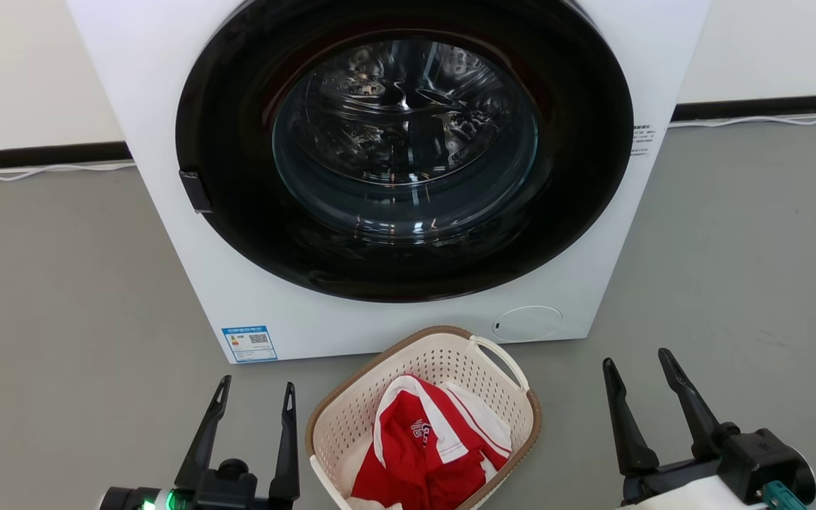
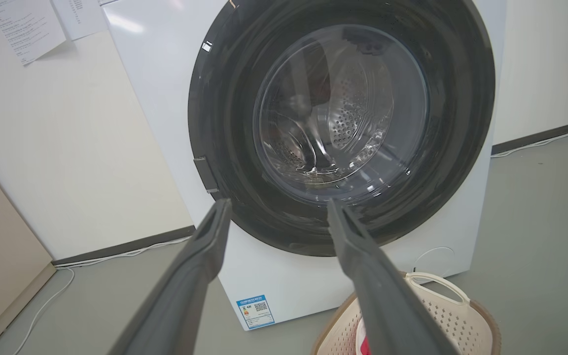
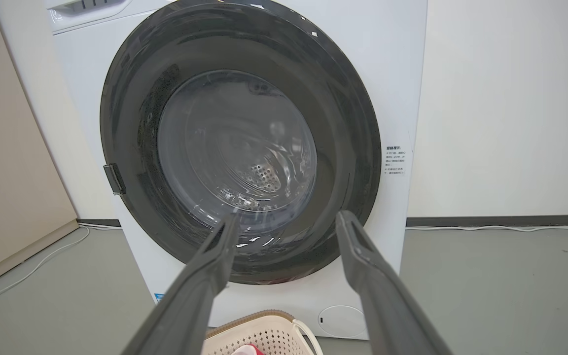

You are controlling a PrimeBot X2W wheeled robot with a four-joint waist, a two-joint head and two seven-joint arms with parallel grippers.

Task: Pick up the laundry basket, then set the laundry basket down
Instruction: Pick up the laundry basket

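The laundry basket point(image 1: 351, 418) sits on the grey floor point(image 1: 61, 283) just in front of the washer point(image 1: 167, 85), holding a red-and-white garment point(image 1: 422, 446). The left end effector point(image 1: 256, 384) and right end effector point(image 1: 635, 358) flank it, both spread wide and gripping nothing

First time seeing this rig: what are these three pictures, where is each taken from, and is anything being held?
A two-armed wheeled robot faces a white front-loading washer. The head view looks down from its head; each wrist view looks forward from one arm's wrist. The left claw and right claw are both open, holding nothing. Between them, on the grey floor, sits the cream laundry basket with a red and white garment inside. It is not yet lifted.
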